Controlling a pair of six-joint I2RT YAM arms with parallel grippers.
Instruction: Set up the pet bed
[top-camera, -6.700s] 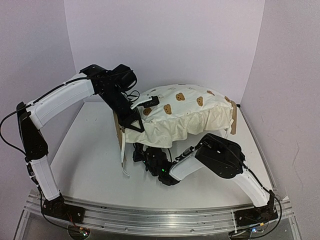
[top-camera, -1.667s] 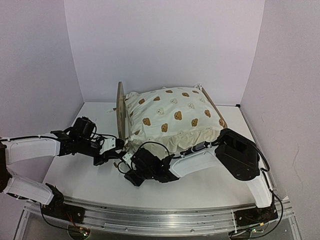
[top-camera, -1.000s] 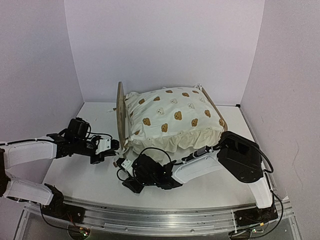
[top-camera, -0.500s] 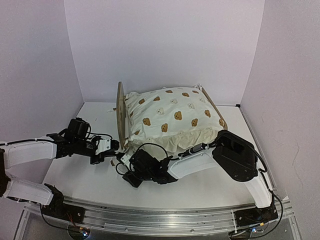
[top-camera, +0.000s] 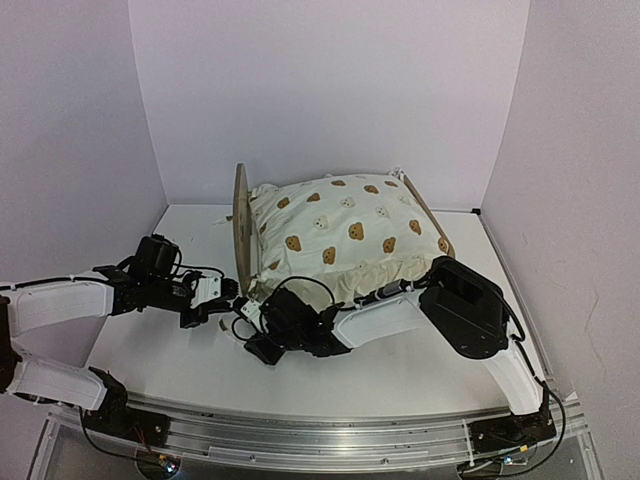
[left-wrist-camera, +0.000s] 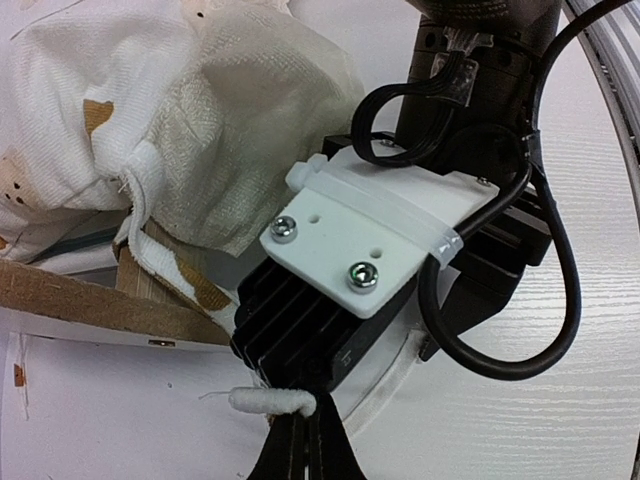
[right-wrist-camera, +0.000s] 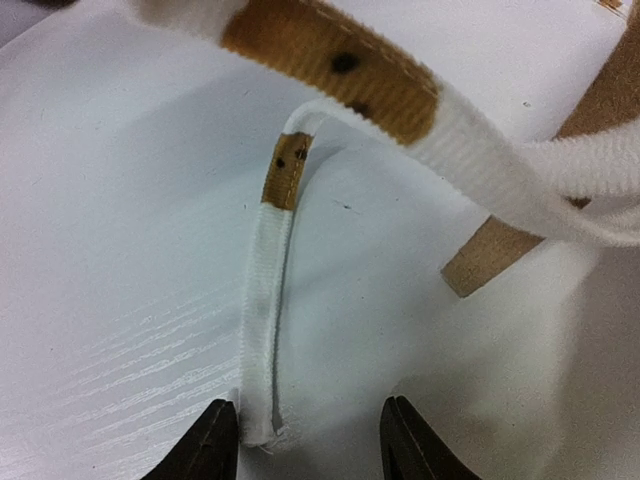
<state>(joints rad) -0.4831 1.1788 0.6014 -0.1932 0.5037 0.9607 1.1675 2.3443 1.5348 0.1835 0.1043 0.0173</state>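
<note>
right fingers (right-wrist-camera: 210, 440) straddle a tie string (right-wrist-camera: 262, 300) — bed frame (right-wrist-camera: 490, 255) beyond.

Only two dark fingertips of the right tool (right-wrist-camera: 308, 445) showed, the rest cut off at the lower edge. The tie string (right-wrist-camera: 262, 300) ahead of it ran out past the top and right edges, blurred there. The left tool (left-wrist-camera: 303, 432) was cropped likewise, and whether it pinched the white string end (left-wrist-camera: 270, 402) at its tip was unclear.
</note>
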